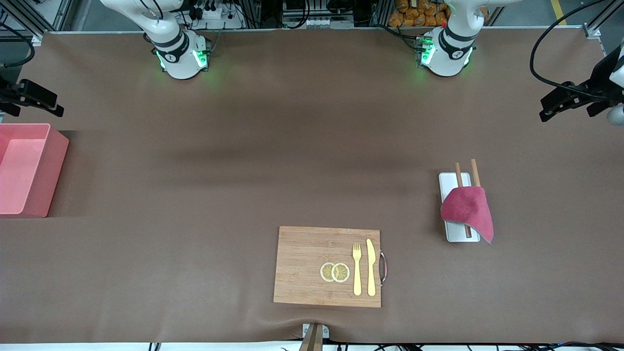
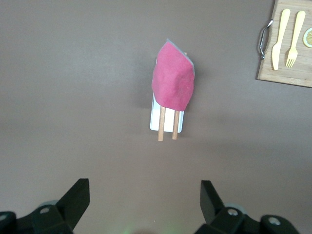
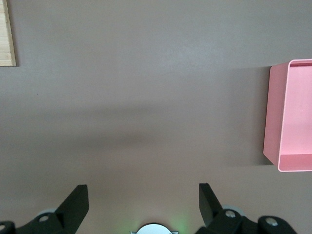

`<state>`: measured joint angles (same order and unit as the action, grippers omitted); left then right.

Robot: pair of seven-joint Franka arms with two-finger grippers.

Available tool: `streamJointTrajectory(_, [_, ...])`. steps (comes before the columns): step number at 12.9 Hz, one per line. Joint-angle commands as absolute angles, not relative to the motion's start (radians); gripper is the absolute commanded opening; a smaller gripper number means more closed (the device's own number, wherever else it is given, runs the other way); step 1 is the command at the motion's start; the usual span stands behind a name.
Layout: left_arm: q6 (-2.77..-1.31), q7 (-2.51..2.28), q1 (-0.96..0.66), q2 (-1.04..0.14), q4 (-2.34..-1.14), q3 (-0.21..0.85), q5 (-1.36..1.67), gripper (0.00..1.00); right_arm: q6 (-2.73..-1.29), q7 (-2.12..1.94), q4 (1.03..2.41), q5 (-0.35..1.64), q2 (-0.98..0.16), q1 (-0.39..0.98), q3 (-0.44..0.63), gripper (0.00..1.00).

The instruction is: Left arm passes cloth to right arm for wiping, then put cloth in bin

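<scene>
The deep pink-red cloth (image 1: 468,209) lies draped over a flat white tray (image 1: 449,181) with two wooden chopsticks (image 1: 458,174), toward the left arm's end of the table. It also shows in the left wrist view (image 2: 172,83). The pink bin (image 1: 24,168) stands at the right arm's end and shows in the right wrist view (image 3: 291,117). It looks empty. My left gripper (image 1: 542,109) (image 2: 145,200) hangs open and empty high over the table's left-arm end, apart from the cloth. My right gripper (image 1: 39,105) hangs open and empty beside the bin (image 3: 144,202).
A wooden cutting board (image 1: 327,265) lies near the front edge in the middle, with a yellow fork (image 1: 357,269), a yellow knife (image 1: 371,267) and two lemon slices (image 1: 335,272) on it. A brown mat (image 1: 243,170) covers the table.
</scene>
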<state>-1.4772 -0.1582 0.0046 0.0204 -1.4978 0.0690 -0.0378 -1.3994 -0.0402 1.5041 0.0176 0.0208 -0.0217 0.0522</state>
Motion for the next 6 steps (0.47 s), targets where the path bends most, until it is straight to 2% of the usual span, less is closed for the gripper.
streamJointTrajectory(1, [-1.477, -0.173, -0.006, 0.029, -1.496, 0.060, -0.034, 1.00, -1.388, -0.041, 1.494, 0.025, 0.021, -0.034, 0.043, 1.00])
streamJointTrajectory(6, [-1.460, -0.169, -0.002, 0.023, -1.494, 0.064, -0.046, 1.00, -1.391, -0.041, 1.494, 0.025, 0.021, -0.034, 0.043, 1.00])
